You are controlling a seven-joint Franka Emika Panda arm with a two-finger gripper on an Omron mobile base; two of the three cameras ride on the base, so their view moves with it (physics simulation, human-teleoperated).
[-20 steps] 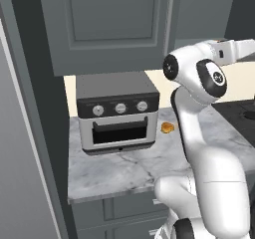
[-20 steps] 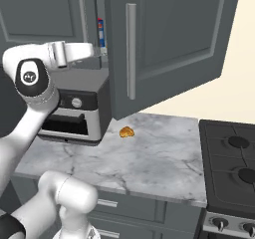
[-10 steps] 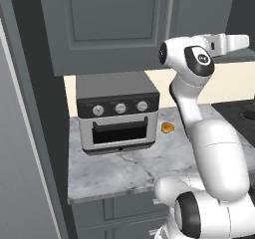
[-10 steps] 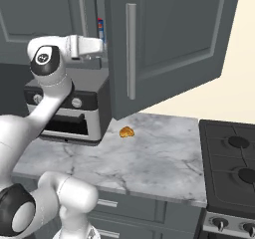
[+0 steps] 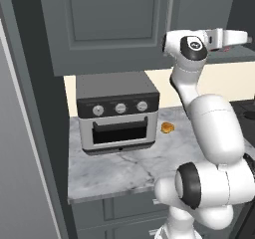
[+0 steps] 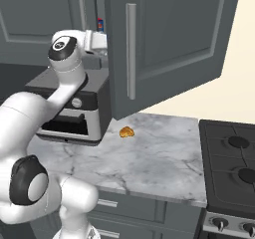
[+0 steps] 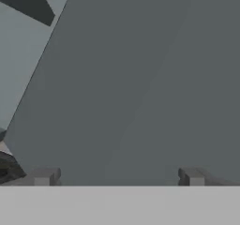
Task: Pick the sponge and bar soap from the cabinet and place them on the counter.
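My tool (image 7: 117,176) is open and empty, fingertips spread wide, facing the plain grey inner side of the open cabinet (image 6: 169,39) door. Sponge and bar soap: position relative to tool undetermined.

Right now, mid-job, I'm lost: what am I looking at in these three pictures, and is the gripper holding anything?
The white jointed machine is a robot arm. Two pictures come from cameras on its base, behind it to the left and right; the third looks along its hand.

The arm reaches up to the cabinet, whose door stands open. The gripper faces a plain grey surface; its fingertips stand wide apart with nothing between them, so it holds nothing.

On the counter sit a toaster oven and a small orange-yellow lump. The sponge and bar soap cannot be made out.
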